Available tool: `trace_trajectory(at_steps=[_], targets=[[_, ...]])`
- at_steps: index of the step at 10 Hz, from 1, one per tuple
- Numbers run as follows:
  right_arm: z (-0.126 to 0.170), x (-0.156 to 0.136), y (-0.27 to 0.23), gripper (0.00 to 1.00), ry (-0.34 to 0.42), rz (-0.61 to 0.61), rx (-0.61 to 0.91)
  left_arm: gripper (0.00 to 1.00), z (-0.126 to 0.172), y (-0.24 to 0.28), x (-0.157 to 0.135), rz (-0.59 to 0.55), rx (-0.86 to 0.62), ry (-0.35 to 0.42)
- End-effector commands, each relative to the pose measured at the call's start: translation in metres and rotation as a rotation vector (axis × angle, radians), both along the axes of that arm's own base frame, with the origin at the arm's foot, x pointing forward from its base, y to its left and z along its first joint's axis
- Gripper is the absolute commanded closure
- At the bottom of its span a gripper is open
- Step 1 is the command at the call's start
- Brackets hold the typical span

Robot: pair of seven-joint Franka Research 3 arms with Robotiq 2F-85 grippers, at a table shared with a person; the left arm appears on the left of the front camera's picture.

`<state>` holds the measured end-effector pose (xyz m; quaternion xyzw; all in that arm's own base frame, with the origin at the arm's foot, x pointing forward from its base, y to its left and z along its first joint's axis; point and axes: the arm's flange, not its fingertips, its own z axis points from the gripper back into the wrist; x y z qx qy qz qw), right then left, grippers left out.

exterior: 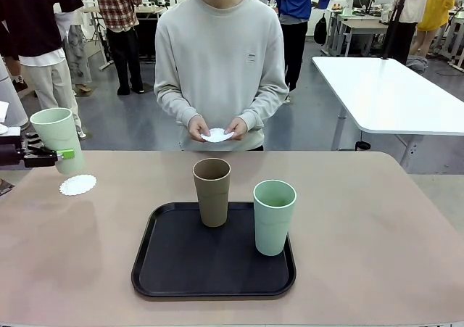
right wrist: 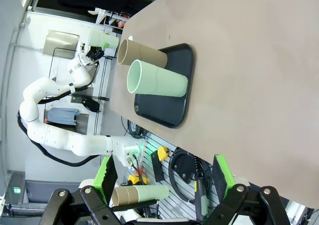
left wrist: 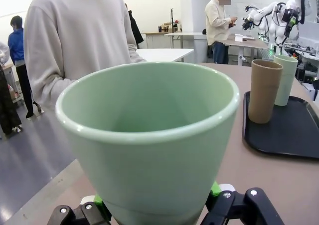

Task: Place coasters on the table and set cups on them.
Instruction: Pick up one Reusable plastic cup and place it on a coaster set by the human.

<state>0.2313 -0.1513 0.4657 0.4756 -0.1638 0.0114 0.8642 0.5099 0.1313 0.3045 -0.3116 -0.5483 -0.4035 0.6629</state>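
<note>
My left gripper (exterior: 64, 154) is shut on a pale mint green cup (exterior: 58, 137) at the table's far left, holding it slightly tilted just above a white scalloped coaster (exterior: 77, 185). In the left wrist view this cup (left wrist: 149, 140) stands between the fingers of my left gripper (left wrist: 159, 212). A tan brown cup (exterior: 212, 191) and a second mint green cup (exterior: 274, 217) stand upright on the black tray (exterior: 181, 269). The person at the far side holds another white coaster (exterior: 217, 135) in both hands. My right gripper (right wrist: 164, 185) is open with nothing in it, off the table's side.
The tray (right wrist: 172, 105) with the brown cup (right wrist: 142, 53) and the green cup (right wrist: 157, 80) lies in the middle of the beige-pink table (exterior: 362, 218). A white table (exterior: 391, 95) stands behind at the right. Several people stand farther off.
</note>
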Motion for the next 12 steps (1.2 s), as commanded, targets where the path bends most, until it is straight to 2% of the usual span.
trace_trajectory(at_steps=[1, 5, 7, 9, 10, 12], targets=[[-0.001, 0.0, -0.001, 0.0, -0.002, 0.002, 0.006, 0.16, -0.009, -0.001, 0.011, 0.003, 0.022, 0.025], [-0.001, 0.0, -0.001, 0.0, -0.002, 0.002, 0.006, 0.16, -0.032, 0.001, 0.018, 0.026, -0.025, 0.029], [-0.001, 0.0, -0.001, 0.0, -0.002, 0.002, 0.006, 0.16, -0.042, 0.001, 0.019, 0.044, -0.042, 0.069], [-0.001, 0.0, -0.001, 0.0, -0.002, 0.002, 0.006, 0.16, -0.027, 0.0, 0.014, 0.062, -0.041, 0.089], [-0.001, 0.0, -0.001, 0.0, -0.002, 0.002, 0.006, 0.16, -0.045, 0.002, 0.012, 0.032, -0.025, 0.075], [-0.001, 0.0, -0.001, 0.0, -0.002, 0.002, 0.006, 0.16, -0.045, 0.002, 0.012, 0.032, -0.025, 0.075]])
